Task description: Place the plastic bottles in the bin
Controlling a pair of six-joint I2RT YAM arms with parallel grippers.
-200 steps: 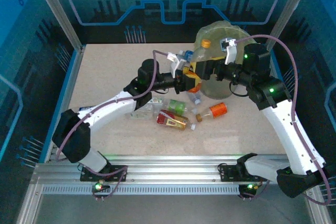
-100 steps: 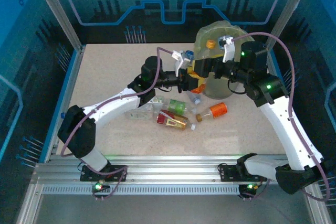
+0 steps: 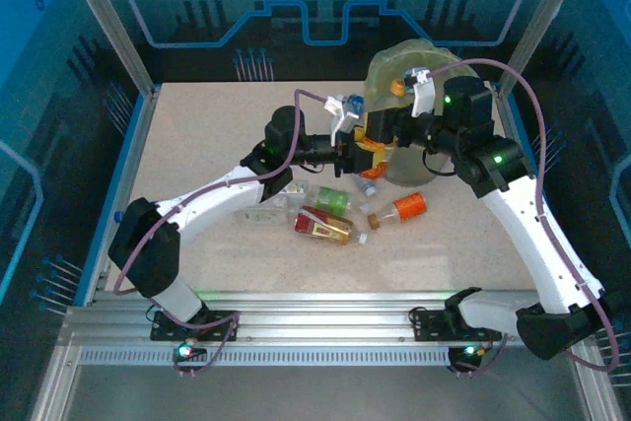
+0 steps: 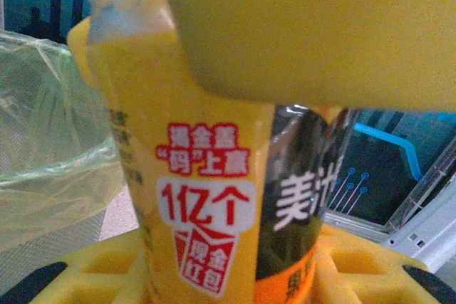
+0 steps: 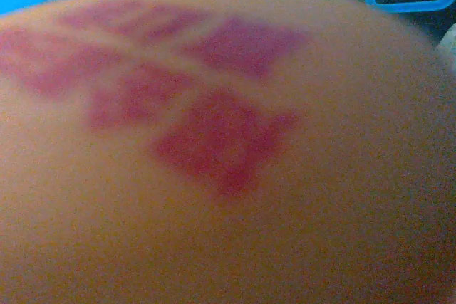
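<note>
Right gripper [image 3: 392, 133] at the clamped orange bottle [image 4: 206, 197]

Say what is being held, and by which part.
The left gripper grips the orange-labelled bottle by its labelled body. The right gripper is at the same bottle; whether it grips cannot be told.

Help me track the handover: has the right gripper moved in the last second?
Barely. In the top view the right gripper has stayed almost in place at the front of the bin, at the orange bottle.
</note>
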